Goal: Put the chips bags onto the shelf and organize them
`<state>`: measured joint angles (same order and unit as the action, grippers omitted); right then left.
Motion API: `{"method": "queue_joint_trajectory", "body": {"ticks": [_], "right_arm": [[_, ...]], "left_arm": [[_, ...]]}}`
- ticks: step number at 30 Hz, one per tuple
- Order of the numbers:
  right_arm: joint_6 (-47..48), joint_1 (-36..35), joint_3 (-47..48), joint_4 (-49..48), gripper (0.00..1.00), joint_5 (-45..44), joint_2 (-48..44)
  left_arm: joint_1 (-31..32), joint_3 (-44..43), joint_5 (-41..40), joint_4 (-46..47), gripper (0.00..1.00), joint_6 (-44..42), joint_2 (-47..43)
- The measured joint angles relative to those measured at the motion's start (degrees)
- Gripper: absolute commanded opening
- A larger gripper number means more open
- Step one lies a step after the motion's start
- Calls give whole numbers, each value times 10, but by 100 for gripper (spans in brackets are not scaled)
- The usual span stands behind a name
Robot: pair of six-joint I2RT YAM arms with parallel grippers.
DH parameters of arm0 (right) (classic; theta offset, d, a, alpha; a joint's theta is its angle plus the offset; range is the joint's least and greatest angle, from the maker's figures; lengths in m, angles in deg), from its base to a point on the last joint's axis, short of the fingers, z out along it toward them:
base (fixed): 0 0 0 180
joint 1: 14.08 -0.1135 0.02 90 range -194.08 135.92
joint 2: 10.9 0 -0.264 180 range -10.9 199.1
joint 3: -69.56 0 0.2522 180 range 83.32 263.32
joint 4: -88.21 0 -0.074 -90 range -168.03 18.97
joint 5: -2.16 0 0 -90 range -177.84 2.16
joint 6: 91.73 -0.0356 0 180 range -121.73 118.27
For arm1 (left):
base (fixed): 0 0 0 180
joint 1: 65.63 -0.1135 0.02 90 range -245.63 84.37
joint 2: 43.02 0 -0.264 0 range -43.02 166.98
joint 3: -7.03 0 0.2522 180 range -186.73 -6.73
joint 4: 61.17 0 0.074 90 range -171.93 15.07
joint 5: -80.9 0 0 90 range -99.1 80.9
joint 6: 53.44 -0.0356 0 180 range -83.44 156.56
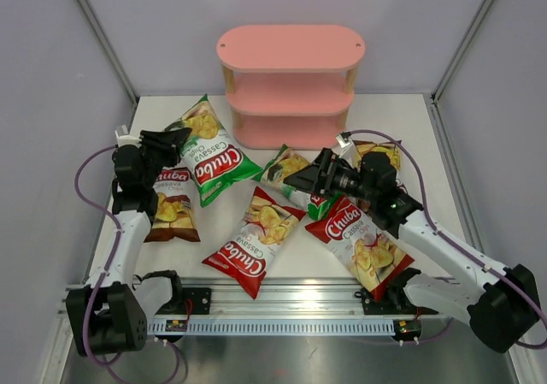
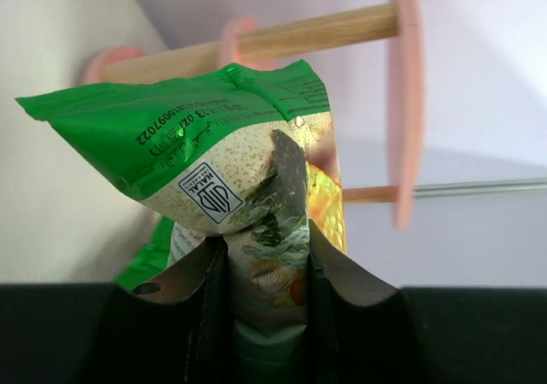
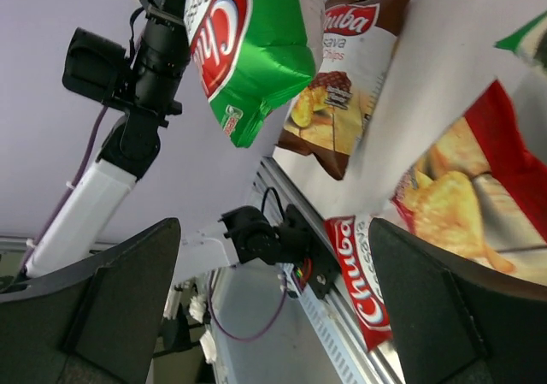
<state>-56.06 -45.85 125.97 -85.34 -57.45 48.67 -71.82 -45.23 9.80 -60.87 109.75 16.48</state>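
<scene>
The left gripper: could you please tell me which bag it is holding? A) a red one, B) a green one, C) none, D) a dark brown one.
B: the left gripper is shut on the green bag, pinching one end of it in the left wrist view.

1. The white table (image 1: pixel 410 119) carries the pink shelf (image 1: pixel 291 102) at its far edge.
2. Left: dark brown chips bag (image 1: pixel 171 209).
3. Middle: red chips bag (image 1: pixel 256 240), with a green chips bag (image 1: pixel 286 172) behind it.
4. Right: second red bag (image 1: pixel 363 245), with a second brown bag (image 1: pixel 380 155) behind it.
</scene>
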Motion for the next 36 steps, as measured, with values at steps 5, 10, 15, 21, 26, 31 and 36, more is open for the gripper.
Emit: {"method": "queue_joint_trajectory", "body": {"ticks": [5,10,15,21,26,31,36], "right_arm": [[-43,-105,-15,-121,99,-94,51],[-55,-154,-14,-232,100,-139,102],[-44,-181,9,-278,99,-159,135],[-16,-190,21,-328,99,-167,137],[2,-191,21,-334,100,-182,133],[19,-194,21,-327,99,-205,120],[42,-197,32,-304,85,-216,113]], "left_arm": [[30,-2,0,-10,21,65,-45],[78,-2,-20,-20,22,113,-96],[139,-2,-62,-19,22,146,-130],[200,-2,-123,-19,21,174,-130],[225,1,-154,-14,20,181,-130],[246,1,-180,-8,22,170,-135],[251,1,-181,-1,29,157,-137]]}}
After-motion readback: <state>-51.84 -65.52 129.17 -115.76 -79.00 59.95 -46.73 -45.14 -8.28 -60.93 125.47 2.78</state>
